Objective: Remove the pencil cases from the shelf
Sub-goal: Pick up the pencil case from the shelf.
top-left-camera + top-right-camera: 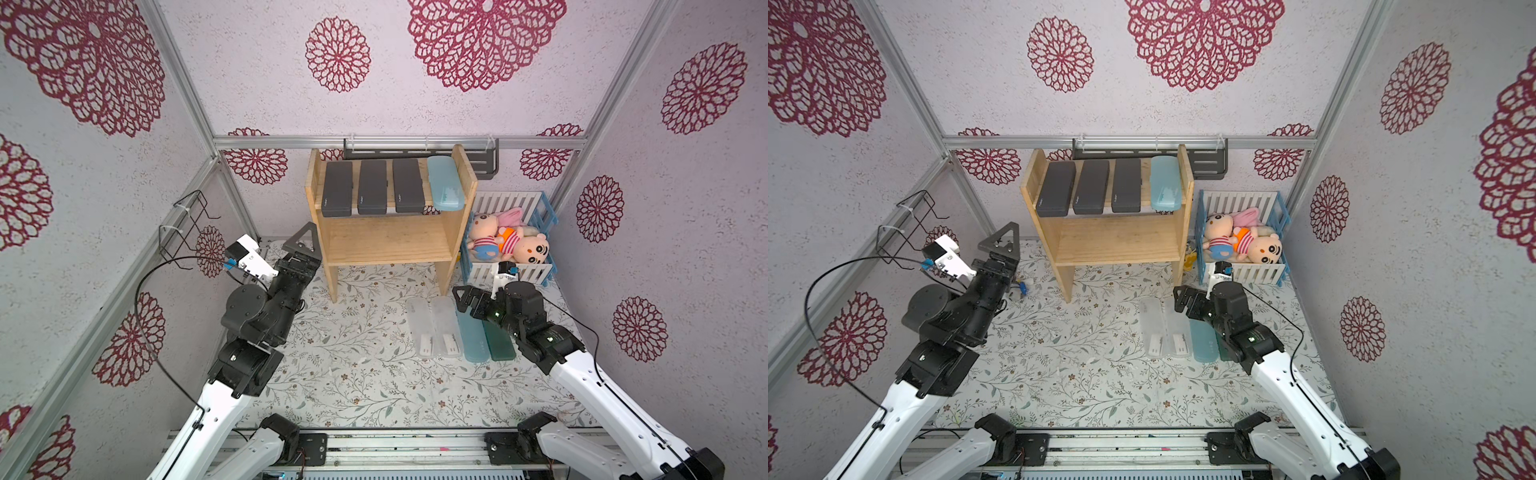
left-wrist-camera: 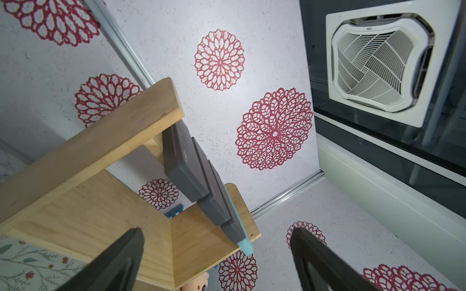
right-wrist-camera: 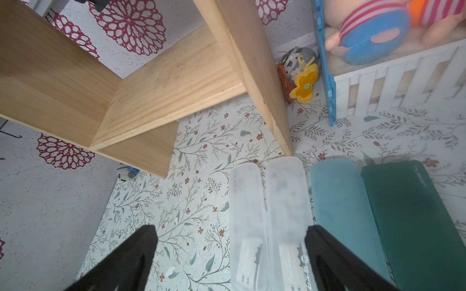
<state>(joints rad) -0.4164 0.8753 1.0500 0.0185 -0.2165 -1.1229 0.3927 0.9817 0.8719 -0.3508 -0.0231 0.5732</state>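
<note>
While both tools stand released and grasp nothing, the pencil cases are split between two places. Upper centre in both top views stands the small two-tier shelf of light natural wood point(image 1: 390, 245). Its top tier carries three slim dark grey hard plastic cases point(image 1: 372, 187) side by side, with a translucent light blue oblong case point(image 1: 445, 183) to their right, next to the side panel. All four overhang the front edge of that tier a little.

Right of centre in both top views, four more cases lie flat in a row on the floral-patterned worktop point(image 1: 353, 374), just in front of the shelf's right leg. From left to right they are two frosted clear plastic cases point(image 1: 422, 328), a second light blue case point(image 1: 471, 340) and a dark green case point(image 1: 500, 345), each close against its neighbour.

The left tool point(image 1: 306, 243), left of centre, sits just beside the shelf's left side panel with its jaws wide apart. Its wrist view looks up past the front ends of the grey cases. The right tool point(image 1: 465, 299) hangs over the far end of the row on the worktop, jaws spread; it is well above the cases and touches none of them. In the right wrist view, one black finger point(image 3: 327, 259) overlaps the frosted and blue cases.

To the right of the shelf, a white-and-blue slatted crate point(image 1: 530, 272) holds plush dolls point(image 1: 511, 243).
</note>
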